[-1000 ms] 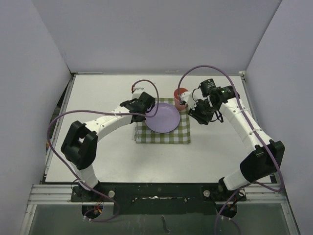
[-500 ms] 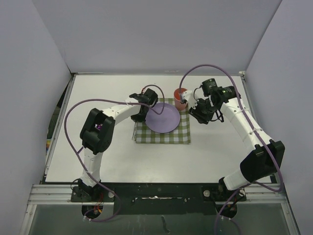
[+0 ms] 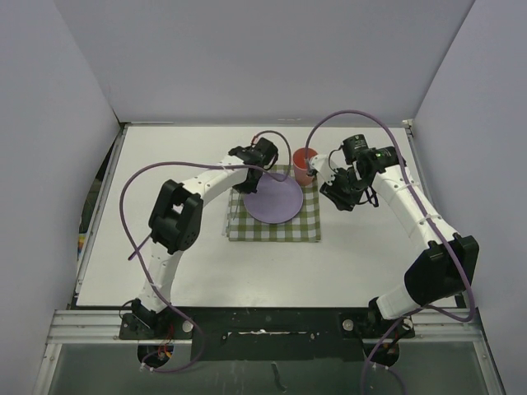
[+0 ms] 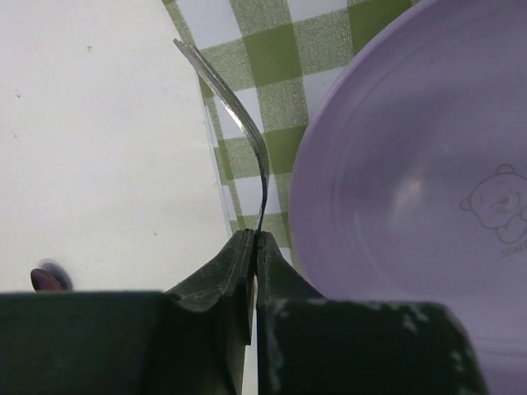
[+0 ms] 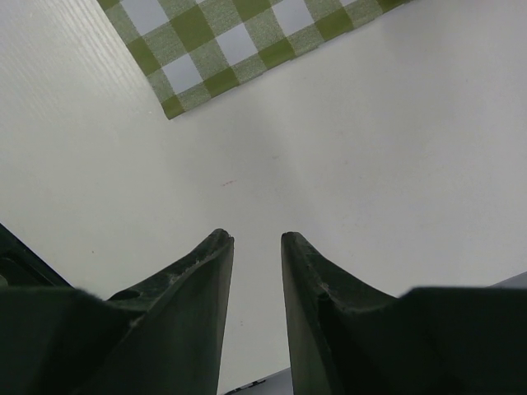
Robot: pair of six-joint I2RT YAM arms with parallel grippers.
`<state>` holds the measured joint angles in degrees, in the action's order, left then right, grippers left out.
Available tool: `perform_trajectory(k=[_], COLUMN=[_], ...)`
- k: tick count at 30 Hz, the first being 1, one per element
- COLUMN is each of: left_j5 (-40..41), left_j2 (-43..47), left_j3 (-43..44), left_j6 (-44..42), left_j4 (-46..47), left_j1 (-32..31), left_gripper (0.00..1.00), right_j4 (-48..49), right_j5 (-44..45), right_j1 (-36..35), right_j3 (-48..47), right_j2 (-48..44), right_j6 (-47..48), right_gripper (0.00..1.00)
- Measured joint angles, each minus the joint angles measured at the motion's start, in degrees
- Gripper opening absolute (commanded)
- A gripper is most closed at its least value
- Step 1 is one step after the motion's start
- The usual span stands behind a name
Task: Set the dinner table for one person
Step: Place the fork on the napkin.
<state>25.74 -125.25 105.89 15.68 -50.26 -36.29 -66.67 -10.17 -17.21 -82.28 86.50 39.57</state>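
The white dinner table [image 3: 362,255] carries a green-and-white checked cloth [image 3: 284,226] with a purple plate [image 3: 276,202] on it. A red cup [image 3: 303,163] stands at the cloth's far right corner. My left gripper [image 3: 249,174] hangs over the plate's far left rim. In the left wrist view this gripper [image 4: 254,234] is shut on a thin curved silver utensil [image 4: 239,123], seen edge-on over the cloth [image 4: 272,53] beside the plate [image 4: 412,164]. My right gripper [image 3: 336,196] is just right of the cup. Seen from the right wrist, it [image 5: 255,239] is open and empty above the bare table [image 5: 370,148].
Grey walls close in the table on three sides, with metal edging [image 3: 105,189] along its left side. Purple cables [image 3: 132,206] loop above both arms. A corner of the cloth [image 5: 222,41] shows at the top of the right wrist view.
My left arm has straightened at the elbow and its gripper has moved to the right and farther back, from the plate's left side to its far left rim. The right arm has hardly moved.
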Motion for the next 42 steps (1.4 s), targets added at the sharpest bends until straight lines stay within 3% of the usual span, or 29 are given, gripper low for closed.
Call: perform_trajectory(k=[16,25,42], left_j5=[1.07,2.86,2.51], left_j2=[-4.00,-5.14,-5.03], left_j3=[-2.03,-1.68,-0.74], left_j6=[0.83,1.05,3.93], left_j4=[-0.61,-1.07,-2.84], left_j1=[0.48,0.79,-1.20], left_gripper=[0.00,0.34,0.34], right_j4=[-0.13,-0.50,-0.70], right_j5=[-0.13,-0.15,-0.59], right_j1=[0.00,0.00,0.00], right_j3=[1.68,2.05,2.36], right_j2=[-1.44,-1.70,-1.79], right_j6=[0.00,0.00,-0.22], right_gripper=[0.32,0.32,0.32])
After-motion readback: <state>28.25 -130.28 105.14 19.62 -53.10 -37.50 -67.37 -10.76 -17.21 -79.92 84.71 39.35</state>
